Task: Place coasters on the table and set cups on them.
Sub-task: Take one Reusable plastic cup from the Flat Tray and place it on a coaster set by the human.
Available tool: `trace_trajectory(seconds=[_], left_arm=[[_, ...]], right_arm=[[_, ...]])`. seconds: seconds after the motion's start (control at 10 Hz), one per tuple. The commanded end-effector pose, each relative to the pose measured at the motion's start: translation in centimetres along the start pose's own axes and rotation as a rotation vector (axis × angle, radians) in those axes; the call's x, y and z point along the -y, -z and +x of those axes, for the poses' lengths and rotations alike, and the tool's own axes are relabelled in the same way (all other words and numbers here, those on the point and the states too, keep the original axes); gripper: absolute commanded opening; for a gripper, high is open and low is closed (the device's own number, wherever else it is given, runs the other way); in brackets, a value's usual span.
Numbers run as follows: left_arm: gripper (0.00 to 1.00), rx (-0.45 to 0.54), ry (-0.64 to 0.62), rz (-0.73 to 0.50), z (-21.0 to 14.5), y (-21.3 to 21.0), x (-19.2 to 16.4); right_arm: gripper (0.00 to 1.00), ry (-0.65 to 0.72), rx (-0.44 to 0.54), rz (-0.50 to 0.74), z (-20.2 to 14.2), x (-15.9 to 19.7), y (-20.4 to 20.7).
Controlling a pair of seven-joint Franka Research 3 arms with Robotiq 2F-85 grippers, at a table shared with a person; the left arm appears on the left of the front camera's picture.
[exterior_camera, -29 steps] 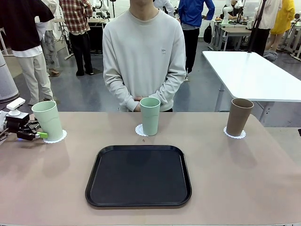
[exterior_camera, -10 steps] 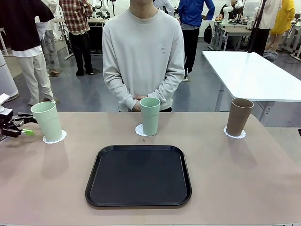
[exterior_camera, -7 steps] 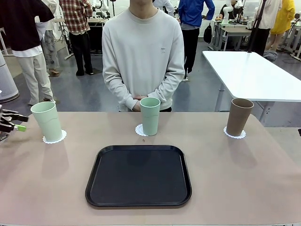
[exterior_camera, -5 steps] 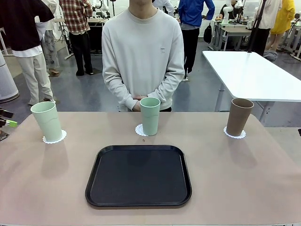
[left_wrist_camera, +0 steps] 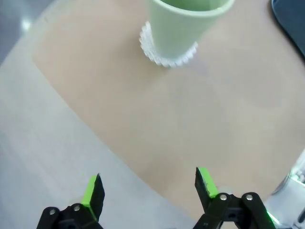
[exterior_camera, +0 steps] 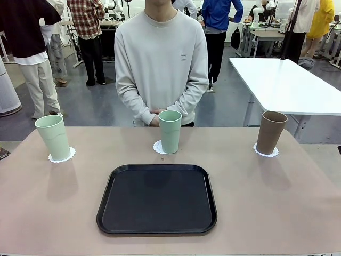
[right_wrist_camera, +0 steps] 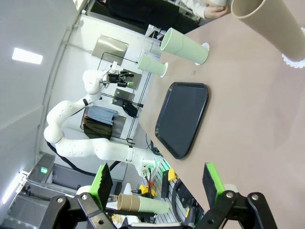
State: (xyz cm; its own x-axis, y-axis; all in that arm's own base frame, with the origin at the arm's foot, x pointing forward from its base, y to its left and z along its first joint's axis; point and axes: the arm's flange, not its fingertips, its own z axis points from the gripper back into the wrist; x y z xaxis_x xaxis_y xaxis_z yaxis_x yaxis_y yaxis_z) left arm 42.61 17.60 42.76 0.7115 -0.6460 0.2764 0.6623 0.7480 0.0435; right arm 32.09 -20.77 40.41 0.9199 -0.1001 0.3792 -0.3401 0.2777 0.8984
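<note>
Three cups stand on the beige table [exterior_camera: 277,202], each on a white lacy coaster. A mint cup [exterior_camera: 53,137] is on the far-left coaster [exterior_camera: 63,156], another mint cup [exterior_camera: 170,131] on the middle coaster [exterior_camera: 159,148], and the brown cup [exterior_camera: 271,132] on the right coaster [exterior_camera: 265,152]. My left gripper [left_wrist_camera: 148,188] is open and empty, hanging over the table's edge, well short of the left mint cup [left_wrist_camera: 186,24] and its coaster [left_wrist_camera: 167,56]. My right gripper [right_wrist_camera: 157,181] is open and empty too, far from the brown cup [right_wrist_camera: 271,24].
A black tray [exterior_camera: 157,199] lies empty in the middle near my side. A person stands at the far edge behind the middle cup, hands [exterior_camera: 160,112] clasped. Grey floor [left_wrist_camera: 43,143] shows beyond the table's left edge. A glossy white table [exterior_camera: 287,85] stands at back right.
My left gripper has pulled back leftward from the left mint cup and out of the front view. The cups, coasters and person have stayed put.
</note>
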Motion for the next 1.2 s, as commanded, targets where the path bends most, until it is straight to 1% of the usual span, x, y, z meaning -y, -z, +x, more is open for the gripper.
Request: trace_trajectory(seconds=[0.0,0.1,0.2,0.3,0.4,0.5,0.6,0.7,0.8,0.9,1.1], left_arm=[[1.00,-0.096,0.004,-0.055,1.1,-3.1,2.2],[1.00,-0.133,0.000,-0.054,1.6,-4.0,3.6],[1.00,-0.143,-0.056,-0.033,2.3,-4.3,4.6],[1.00,-0.120,-0.084,-0.034,3.1,-4.4,5.8],[1.00,-0.135,-0.091,0.003,4.0,-4.6,7.0],[1.00,-0.151,-0.088,0.028,5.4,-4.7,8.3],[1.00,-0.189,-0.069,0.048,6.4,-4.8,9.7],[1.00,-0.214,-0.057,0.049,7.0,-4.9,10.7],[1.00,-0.199,-0.046,0.046,7.2,-5.4,11.4],[1.00,-0.163,-0.060,0.021,7.1,-5.1,9.5],[1.00,-0.163,-0.060,0.021,7.1,-5.1,9.5]], right_arm=[[1.00,-0.005,0.004,0.010,0.0,0.0,0.0],[1.00,-0.005,0.004,0.010,0.0,0.0,0.0],[1.00,-0.005,0.004,0.010,0.0,0.0,0.0],[1.00,-0.005,0.004,0.010,0.0,0.0,0.0],[1.00,-0.005,0.004,0.010,0.0,0.0,0.0],[1.00,-0.005,0.004,0.010,0.0,0.0,0.0],[1.00,-0.005,0.004,0.010,0.0,0.0,0.0],[1.00,-0.005,0.004,0.010,0.0,0.0,0.0],[1.00,-0.005,0.004,0.010,0.0,0.0,0.0],[1.00,-0.005,0.004,0.010,0.0,0.0,0.0],[1.00,-0.005,0.004,0.010,0.0,0.0,0.0]])
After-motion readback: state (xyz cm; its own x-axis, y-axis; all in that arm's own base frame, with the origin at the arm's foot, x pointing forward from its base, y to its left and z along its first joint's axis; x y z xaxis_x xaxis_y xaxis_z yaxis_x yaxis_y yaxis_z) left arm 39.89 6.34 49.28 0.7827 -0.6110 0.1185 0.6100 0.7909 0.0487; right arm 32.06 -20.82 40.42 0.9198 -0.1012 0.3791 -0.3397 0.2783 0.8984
